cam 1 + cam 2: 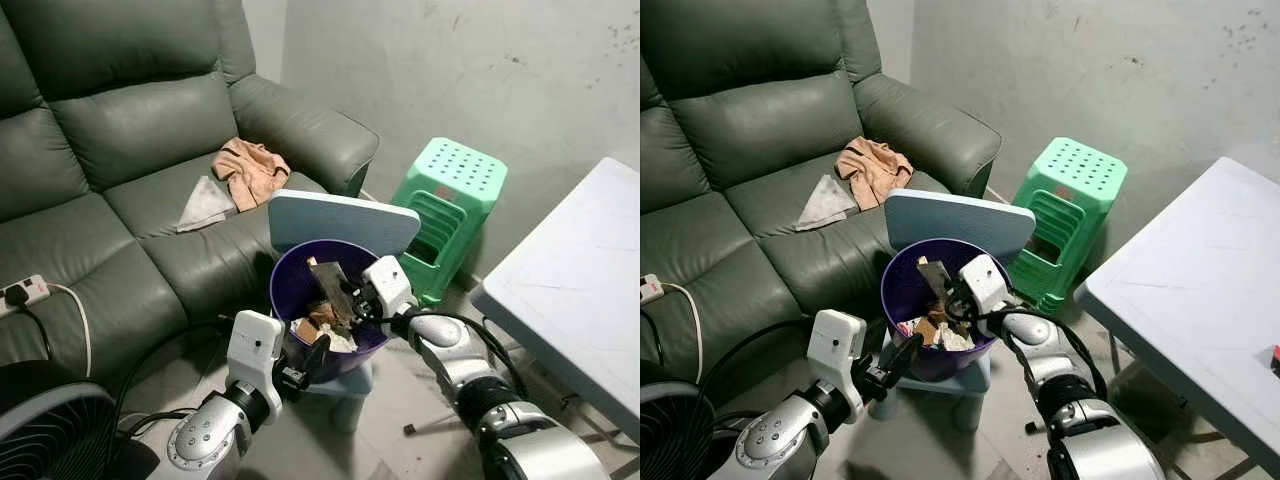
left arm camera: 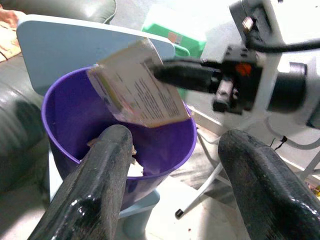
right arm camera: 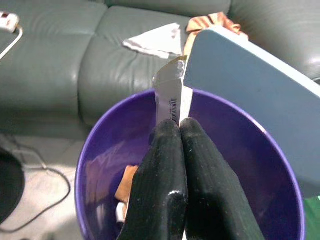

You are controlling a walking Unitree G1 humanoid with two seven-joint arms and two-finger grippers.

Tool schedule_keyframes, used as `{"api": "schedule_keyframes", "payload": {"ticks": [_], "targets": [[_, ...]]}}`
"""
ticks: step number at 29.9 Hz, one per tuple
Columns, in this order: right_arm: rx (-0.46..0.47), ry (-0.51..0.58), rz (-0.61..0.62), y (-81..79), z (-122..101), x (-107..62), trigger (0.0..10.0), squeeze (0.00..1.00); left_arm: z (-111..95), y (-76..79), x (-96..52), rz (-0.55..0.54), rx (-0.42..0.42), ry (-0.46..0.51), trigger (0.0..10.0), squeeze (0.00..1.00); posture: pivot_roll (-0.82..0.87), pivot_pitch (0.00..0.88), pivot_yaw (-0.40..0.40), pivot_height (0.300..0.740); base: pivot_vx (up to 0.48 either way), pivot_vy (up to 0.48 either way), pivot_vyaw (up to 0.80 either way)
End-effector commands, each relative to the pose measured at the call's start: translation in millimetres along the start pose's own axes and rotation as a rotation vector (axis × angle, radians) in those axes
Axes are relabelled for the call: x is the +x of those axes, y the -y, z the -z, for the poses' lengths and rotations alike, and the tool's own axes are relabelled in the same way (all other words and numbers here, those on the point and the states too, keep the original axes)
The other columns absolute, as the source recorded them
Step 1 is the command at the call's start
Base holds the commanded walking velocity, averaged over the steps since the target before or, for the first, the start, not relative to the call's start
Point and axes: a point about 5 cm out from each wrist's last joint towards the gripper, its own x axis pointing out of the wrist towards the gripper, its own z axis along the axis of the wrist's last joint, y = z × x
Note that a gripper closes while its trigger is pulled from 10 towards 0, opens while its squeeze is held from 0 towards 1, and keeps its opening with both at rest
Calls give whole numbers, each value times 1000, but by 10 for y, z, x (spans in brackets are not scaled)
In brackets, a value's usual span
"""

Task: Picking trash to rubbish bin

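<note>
A purple rubbish bin stands on a small pale blue stool, with scraps of trash in its bottom. My right gripper is shut on a flat paper packet and holds it over the bin's opening; the packet pokes out past the closed fingers. My left gripper stands open just outside the bin's near rim, its two fingers apart with nothing between them. From the left wrist, the packet and the bin are straight ahead.
A pale blue board leans behind the bin. A dark green sofa with a tan cloth and a grey cloth lies beyond. A green plastic stool and a white table stand at the right; a fan at lower left.
</note>
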Motion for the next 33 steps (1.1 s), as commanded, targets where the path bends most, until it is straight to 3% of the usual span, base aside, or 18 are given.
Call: {"api": "schedule_keyframes", "payload": {"ticks": [1, 10, 11, 13, 14, 15, 16, 33], "targets": [[12, -3, 37, 48, -4, -6, 10000, 0, -17, 45, -10, 9, -6, 1, 10000, 0, 229, 135, -162, 740, 0, 0, 0], [16, -26, 93, 58, 5, 17, 10000, 0, -30, 54, -22, 5, -12, 2, 10000, 0, 229, 151, -167, 740, 0, 0, 0], [22, -26, 105, 71, 6, 14, 10000, 78, -31, 53, -22, 3, -13, 2, 10000, 0, 228, 154, -167, 740, 0, 0, 0], [17, -23, 117, 84, 3, 9, 10000, 78, -31, 53, -23, 0, -13, 2, 10000, 0, 228, 155, -167, 740, 0, 0, 0], [23, -40, 136, 99, 16, 8, 10000, 780, -34, 53, -22, 0, -15, 3, 10000, 0, 228, 155, -167, 740, 0, 0, 0], [23, -40, 136, 99, 16, 8, 10000, 780, -34, 53, -22, 0, -15, 3, 10000, 0, 228, 155, -167, 740, 0, 0, 0], [44, -34, 132, 106, 14, 5, 10000, 1000, -36, 51, -21, -2, -17, 3, 10000, 0, 226, 158, -168, 740, 0, 0, 0], [65, -11, 156, 131, -16, 7, 10000, 1000, -45, 36, -18, -10, -17, 9, 10000, 0, 232, 157, -171, 740, 0, 0, 0]]}}
